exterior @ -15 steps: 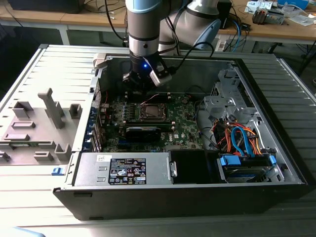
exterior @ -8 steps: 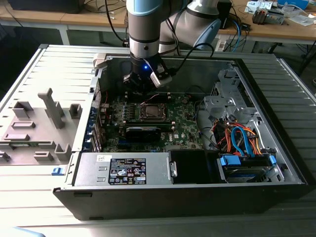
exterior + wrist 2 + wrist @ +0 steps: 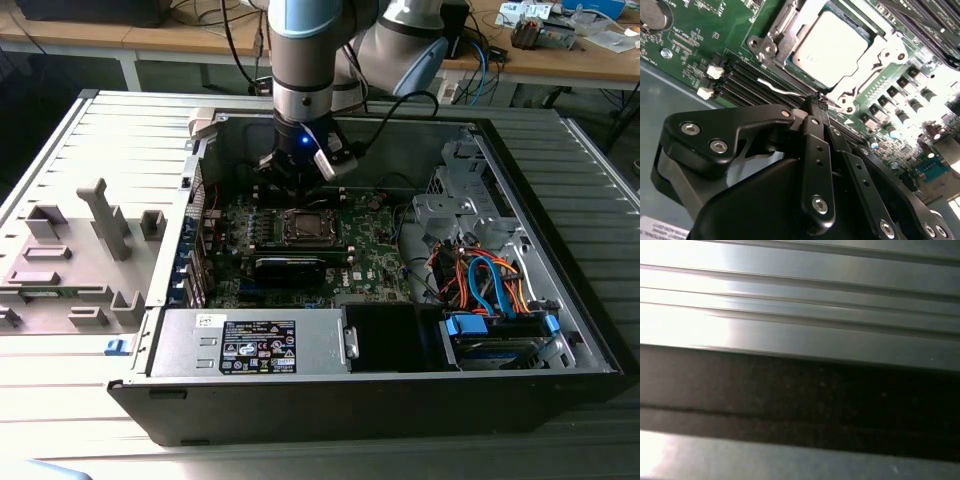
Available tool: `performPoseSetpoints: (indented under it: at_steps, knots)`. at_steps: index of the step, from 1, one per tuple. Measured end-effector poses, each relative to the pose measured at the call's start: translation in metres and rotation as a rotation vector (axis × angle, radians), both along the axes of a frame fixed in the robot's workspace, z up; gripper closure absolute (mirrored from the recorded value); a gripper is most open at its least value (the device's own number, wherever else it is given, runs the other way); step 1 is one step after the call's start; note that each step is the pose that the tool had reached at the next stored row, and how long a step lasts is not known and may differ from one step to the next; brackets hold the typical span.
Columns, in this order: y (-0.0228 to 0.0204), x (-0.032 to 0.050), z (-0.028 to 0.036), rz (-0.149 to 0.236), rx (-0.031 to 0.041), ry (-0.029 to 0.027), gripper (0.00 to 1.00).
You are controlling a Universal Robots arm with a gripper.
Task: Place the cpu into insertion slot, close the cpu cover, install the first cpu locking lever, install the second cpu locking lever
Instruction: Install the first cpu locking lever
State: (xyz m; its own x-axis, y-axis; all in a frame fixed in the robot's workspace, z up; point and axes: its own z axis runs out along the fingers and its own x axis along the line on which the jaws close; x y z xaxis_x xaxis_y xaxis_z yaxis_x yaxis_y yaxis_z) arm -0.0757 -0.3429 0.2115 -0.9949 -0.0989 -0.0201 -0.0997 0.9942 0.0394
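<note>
Your arm is reaching straight down into the open computer case [image 3: 560, 330], with the tool [image 3: 297, 178] hanging just behind the insertion slot [image 3: 306, 228] on the green board [image 3: 375, 262]. In the second wrist view the tool [image 3: 816, 101] is showing its fingers [image 3: 812, 112] pressed together at a thin wire lever [image 3: 780, 88], though you cannot tell if it is gripped. That view is also showing you the cpu [image 3: 832, 47] sitting in the slot, framed by the cpu cover [image 3: 865, 70], while the first wrist view is giving you ribbed grey metal panels [image 3: 800, 305].

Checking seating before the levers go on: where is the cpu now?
In the second wrist view, the cpu lies in the insertion slot, framed by the cpu cover, just beyond the gripper.
</note>
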Motion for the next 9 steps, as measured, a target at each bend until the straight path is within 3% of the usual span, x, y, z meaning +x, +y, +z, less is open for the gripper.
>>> performPoseSetpoints:
  at_steps: [9]
  knots:
    - [0.0, 0.0091, -0.0073, 0.0, -0.0003, 0.0001, 0.89]
